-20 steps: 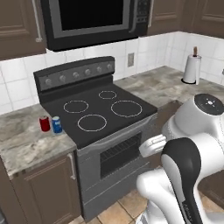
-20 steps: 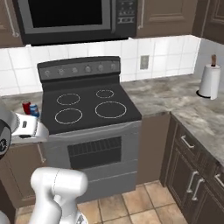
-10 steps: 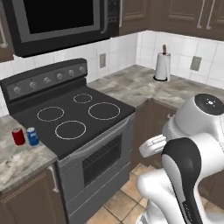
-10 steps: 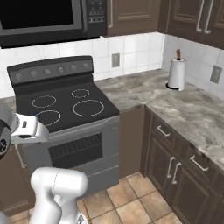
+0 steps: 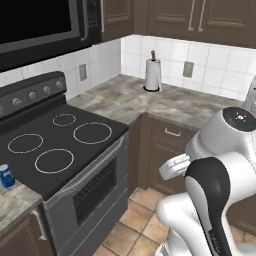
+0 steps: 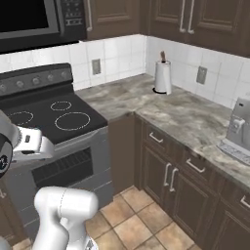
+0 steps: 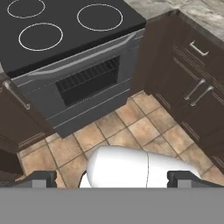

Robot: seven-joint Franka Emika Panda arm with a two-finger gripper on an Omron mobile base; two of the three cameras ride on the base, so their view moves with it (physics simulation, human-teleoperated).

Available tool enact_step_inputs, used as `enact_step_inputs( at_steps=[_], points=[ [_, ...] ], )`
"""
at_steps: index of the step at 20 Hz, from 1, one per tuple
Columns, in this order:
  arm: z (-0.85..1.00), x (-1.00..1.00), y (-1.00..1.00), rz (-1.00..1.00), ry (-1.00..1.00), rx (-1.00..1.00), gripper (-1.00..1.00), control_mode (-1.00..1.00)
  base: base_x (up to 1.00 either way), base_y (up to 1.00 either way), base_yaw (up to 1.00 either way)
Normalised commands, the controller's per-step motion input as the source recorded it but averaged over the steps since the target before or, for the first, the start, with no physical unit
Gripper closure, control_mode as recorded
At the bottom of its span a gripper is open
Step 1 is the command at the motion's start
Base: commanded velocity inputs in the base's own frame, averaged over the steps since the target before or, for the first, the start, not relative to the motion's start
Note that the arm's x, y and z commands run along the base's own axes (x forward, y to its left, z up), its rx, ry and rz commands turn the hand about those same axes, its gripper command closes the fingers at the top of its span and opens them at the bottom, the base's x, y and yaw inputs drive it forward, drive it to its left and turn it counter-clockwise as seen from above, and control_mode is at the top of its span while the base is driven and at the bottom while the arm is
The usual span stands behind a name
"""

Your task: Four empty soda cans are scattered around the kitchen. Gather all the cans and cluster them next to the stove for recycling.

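The black glass-top stove [image 5: 60, 145] with white ring burners stands at the left of the left base view, and I also see this stove [image 6: 53, 114] [image 7: 65, 30] in the other two views. One blue soda can with a white band [image 5: 6, 176] stands upright on the counter just left of the stove, at the frame's edge. The other cans are out of view. My gripper [image 7: 112, 178] is open, its two dark tips far apart with nothing between them. It hangs over the tiled floor in front of the oven door, well away from the can.
A white paper-towel roll [image 5: 153, 75] [image 6: 162, 77] stands on the corner counter [image 6: 195, 122] by the tiled wall. A grey coffee machine [image 6: 239, 129] sits further right. A black microwave [image 5: 40, 25] hangs above the stove. Dark cabinets [image 7: 192, 87] line the right; tile floor [image 7: 131, 127] lies below.
The whole picture has slid left, so the camera has swung right with the base. The red can has left the left base view. The arm keeps its folded pose.
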Motion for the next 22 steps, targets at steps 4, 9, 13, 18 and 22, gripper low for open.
enact_step_inputs(
  at_steps=[4, 9, 13, 18, 22],
  points=[
    [0.00, 0.00, 0.00, 0.00, 0.00, 0.00, -1.00, 1.00, -0.02, -0.28, -0.36],
    [0.00, 0.00, 0.00, 0.00, 0.00, 0.00, -1.00, 1.00, -0.08, -0.28, -0.35],
    [0.00, 0.00, 0.00, 0.00, 0.00, 0.00, -1.00, 1.00, -0.09, -0.31, -0.34],
    [0.00, 0.00, 0.00, 0.00, 0.00, 0.00, -1.00, 1.00, -0.07, -0.19, -0.33],
    [0.00, 0.00, 0.00, 0.00, 0.00, 0.00, -1.00, 1.00, -0.04, -0.14, -0.31]
  ],
)
